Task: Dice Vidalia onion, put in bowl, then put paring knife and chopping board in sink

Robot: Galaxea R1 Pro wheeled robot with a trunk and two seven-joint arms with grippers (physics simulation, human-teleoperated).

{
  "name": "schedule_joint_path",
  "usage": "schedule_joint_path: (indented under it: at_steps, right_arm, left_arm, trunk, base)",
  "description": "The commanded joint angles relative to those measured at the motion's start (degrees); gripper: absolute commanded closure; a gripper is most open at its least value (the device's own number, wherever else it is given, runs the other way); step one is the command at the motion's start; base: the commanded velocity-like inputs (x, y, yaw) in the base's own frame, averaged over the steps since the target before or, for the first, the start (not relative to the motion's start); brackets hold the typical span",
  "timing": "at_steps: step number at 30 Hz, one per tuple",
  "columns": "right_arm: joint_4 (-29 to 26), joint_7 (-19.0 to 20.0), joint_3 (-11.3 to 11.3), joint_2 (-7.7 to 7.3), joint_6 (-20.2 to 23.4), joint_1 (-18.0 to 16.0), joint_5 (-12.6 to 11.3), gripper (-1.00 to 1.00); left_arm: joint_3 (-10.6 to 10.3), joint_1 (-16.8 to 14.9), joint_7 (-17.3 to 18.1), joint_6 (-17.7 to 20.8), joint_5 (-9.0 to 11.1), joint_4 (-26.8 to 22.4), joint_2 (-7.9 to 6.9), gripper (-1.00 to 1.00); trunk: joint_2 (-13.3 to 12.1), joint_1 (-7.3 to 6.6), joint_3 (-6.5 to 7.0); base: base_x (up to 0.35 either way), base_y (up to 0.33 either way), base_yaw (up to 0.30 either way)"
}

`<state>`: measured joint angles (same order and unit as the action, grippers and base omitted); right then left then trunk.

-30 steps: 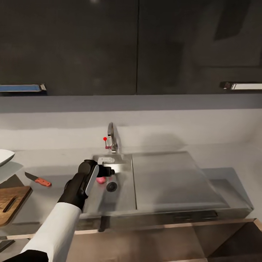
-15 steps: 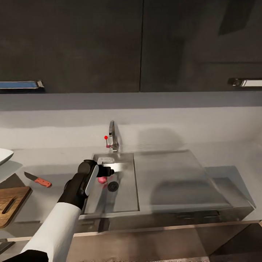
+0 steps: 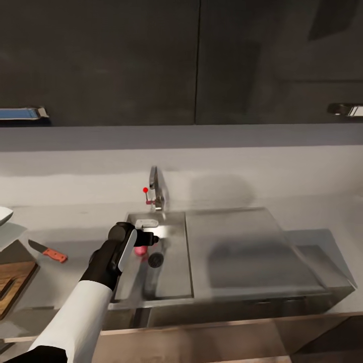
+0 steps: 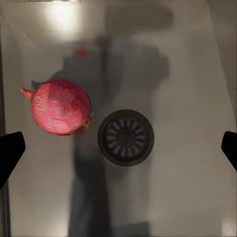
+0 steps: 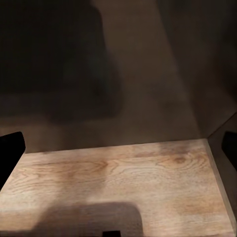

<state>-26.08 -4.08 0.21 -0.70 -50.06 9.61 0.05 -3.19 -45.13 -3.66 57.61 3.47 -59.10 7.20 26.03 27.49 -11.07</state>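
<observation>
Since the earlier frames the head camera had drifted forward, so the dark-brown wooden chopping board [image 3: 11,291], the red-handled paring knife [image 3: 48,251] and the white shallow bowl [image 3: 4,216] slid toward the left edge; the left arm held its place over the basin. The left gripper [image 3: 151,239] hung above the grey stainless-steel sink [image 3: 171,272], its jaws spread wide with nothing between them. In the left wrist view the round reddish onion [image 4: 60,106] lay on the basin floor just beside the dark round drain [image 4: 125,137], off-centre between the fingertips and nearer one of them. Its stem-to-root axis ran roughly along the line between the two fingers. The gripper probably needed a small sideways shift toward the onion before descending. The left arm reached forward, wrist bent down. The right gripper [image 5: 118,148], also wide open, faced a pale wood-grain surface [image 5: 113,182].
</observation>
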Motion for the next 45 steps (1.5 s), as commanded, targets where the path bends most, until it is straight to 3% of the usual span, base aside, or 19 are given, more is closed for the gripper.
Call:
schedule_joint_path:
  at_steps: [1, 45]
  right_arm:
    - [-0.11, -0.22, 0.06, -0.01, -0.03, 0.03, 0.04, -1.00]
    - [-0.11, -0.22, 0.09, -0.01, 0.04, 0.03, 0.04, -1.00]
  left_arm:
    - [-0.06, -0.05, -0.38, 0.22, 0.36, -0.02, 0.00, -1.00]
    - [-0.06, -0.05, -0.19, 0.22, 0.34, 1.61, -0.35, -1.00]
  trunk:
    - [0.10, 0.05, -0.19]
    - [0.10, 0.05, -4.22]
  base:
    - [0.220, 0.000, 0.000]
    - [0.045, 0.030, 0.000]
